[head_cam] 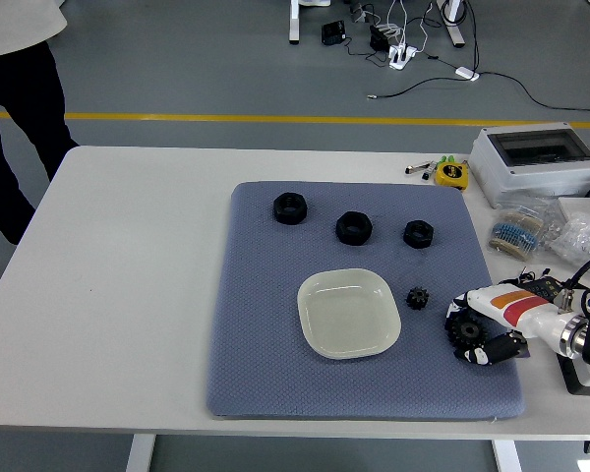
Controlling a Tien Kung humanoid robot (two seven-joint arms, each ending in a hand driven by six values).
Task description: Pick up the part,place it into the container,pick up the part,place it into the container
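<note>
A blue-grey, finely dimpled mat (275, 324) covers part of a white table (128, 256). On it sit a pale cream dish (348, 313), three black nuts (291, 207) and black gears (417, 297). The right hand (487, 329) is white with red and orange markings.

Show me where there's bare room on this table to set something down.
The table's whole left side, beside the blue mat, is bare. The mat's left strip beside the white dish is free. It is crowded around the right hand and large gear.
</note>
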